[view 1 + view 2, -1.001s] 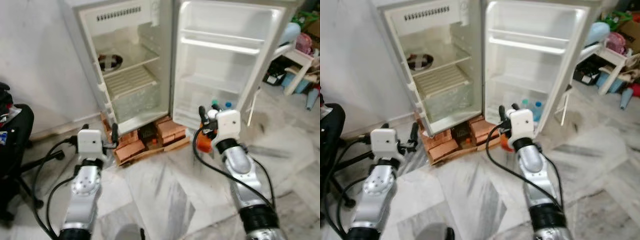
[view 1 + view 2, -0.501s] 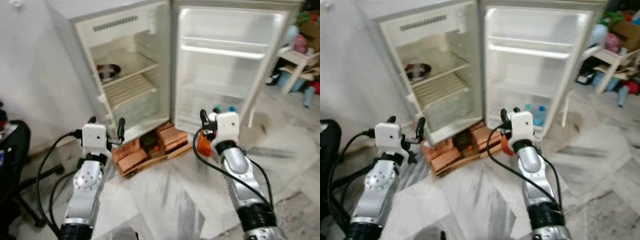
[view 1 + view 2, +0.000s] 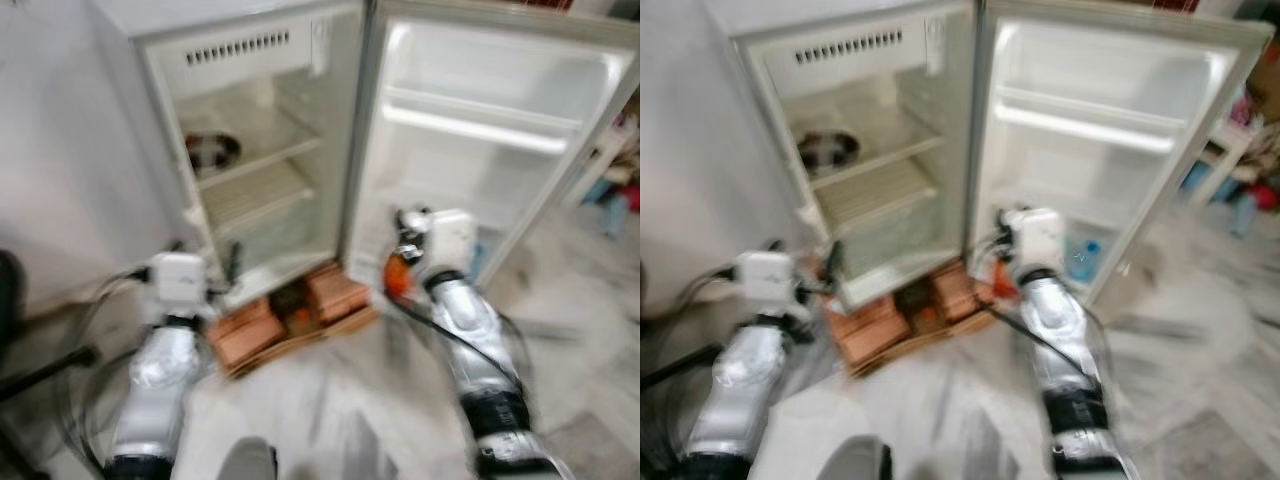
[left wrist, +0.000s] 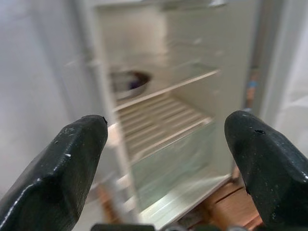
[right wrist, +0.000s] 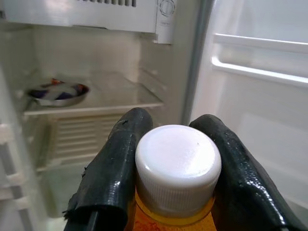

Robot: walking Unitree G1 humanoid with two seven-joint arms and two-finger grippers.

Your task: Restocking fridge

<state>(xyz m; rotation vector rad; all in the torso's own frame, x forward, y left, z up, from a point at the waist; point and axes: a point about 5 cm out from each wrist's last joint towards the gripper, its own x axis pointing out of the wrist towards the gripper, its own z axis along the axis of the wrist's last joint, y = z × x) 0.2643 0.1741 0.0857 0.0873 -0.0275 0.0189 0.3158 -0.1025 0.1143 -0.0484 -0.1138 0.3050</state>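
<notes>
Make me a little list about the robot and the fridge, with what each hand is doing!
fridge: open, door swung wide, standing on bricks
upper shelf: a metal bowl
door bottom rack: a blue-capped bottle
right end effector: shut on an orange bottle with a white cap, facing the fridge
left end effector: open, holding nothing, pointed at the shelves
view: blurred

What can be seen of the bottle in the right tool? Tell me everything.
The bottle is orange with a white ribbed screw cap, seemingly plastic. The cap is on and faces the wrist camera. The right tool is shut on it, one black finger against each side of the cap and neck. From the head views it shows as an orange blur in front of the open fridge, low by the door. Its label and body are hidden.
</notes>
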